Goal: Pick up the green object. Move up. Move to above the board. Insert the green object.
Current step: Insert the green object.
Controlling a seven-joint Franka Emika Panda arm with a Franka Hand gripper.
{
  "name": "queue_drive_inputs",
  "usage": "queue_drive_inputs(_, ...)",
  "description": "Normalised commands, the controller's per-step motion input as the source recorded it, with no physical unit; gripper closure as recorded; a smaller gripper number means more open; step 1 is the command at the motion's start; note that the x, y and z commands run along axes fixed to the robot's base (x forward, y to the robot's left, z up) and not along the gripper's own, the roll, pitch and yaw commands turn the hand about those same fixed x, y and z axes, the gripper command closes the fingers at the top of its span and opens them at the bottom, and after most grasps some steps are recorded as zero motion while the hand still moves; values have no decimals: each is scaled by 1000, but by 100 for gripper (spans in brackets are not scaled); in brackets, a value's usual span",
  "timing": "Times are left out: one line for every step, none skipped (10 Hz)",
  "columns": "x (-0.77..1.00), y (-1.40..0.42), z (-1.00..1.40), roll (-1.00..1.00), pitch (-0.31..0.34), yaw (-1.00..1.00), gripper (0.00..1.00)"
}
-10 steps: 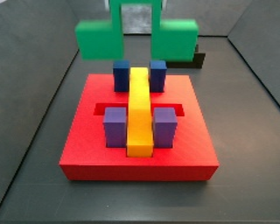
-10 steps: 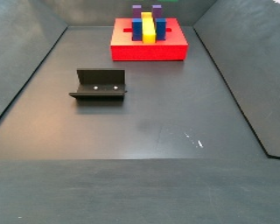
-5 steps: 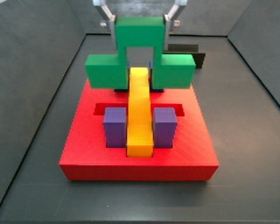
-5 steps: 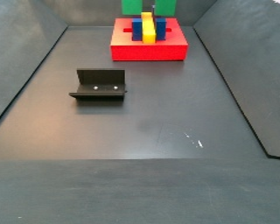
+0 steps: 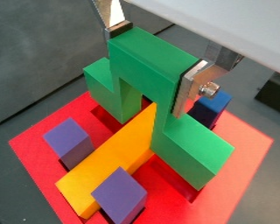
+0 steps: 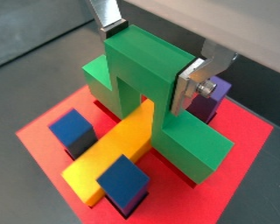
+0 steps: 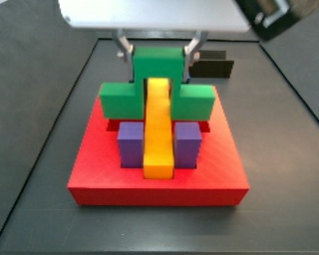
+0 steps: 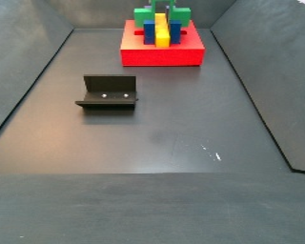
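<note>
Fingers [image 5: 202,80] of the gripper [image 5: 154,54] are closed narrow on the raised middle cube of the green object [image 5: 149,96], one silver plate on each side face, so the piece hangs square and its two lower cubes stay free to go down. In both wrist views the gripper sits directly over the board [image 5: 31,150], with the green object [image 6: 149,92] straddling the long yellow bar [image 6: 113,149]: the bar passes under the raised middle, and one lower cube drops on each side of it. That explains the grip on the top cube alone, since the fingers would otherwise foul the bar or the slots.

A side view shows the green object [image 7: 156,88] over the middle of the board [image 7: 156,179], its lower cubes reaching down to about the level of the red surface, just behind the purple blocks [image 7: 132,144] that flank the yellow bar [image 7: 159,129]. Whether the lower cubes are fully bottomed in their slots cannot be told; in a wrist view a strip of open slot shows beside the green piece. The blue blocks [image 6: 73,131] stand on the opposite side of the green piece from the purple pair.

My judgement is that the insertion is nearly done, and what remains is a straight downward press and release.

Further out, the dark fixture stands on the table [image 8: 155,124] behind the board, well apart from it.
</note>
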Motion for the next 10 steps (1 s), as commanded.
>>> queue_drive_inputs(-97, 0, -363, -27, 0, 0, 100)
queue_drive_inputs(-6, 0, -269, -24, 0, 0, 100)
queue_drive_inputs(109, 0, -83, 0, 0, 0, 100)
queue_drive_inputs(266, -3, 0, 0, 39, 0, 100)
queue_drive_inputs(277, -9, 0, 7, 56, 0, 100)
queue_drive_inputs(171, -26, -23, 20, 36, 0, 100)
queue_drive_inputs(54, -103, -83, 54, 31, 0, 100)
queue_drive_inputs(6, -69, -123, 54, 20, 0, 100)
queue_drive_inputs(0, -14, -180, 70, 13, -17, 100)
queue_drive_inputs(0, -29, -243, 71, 4, -31, 100)
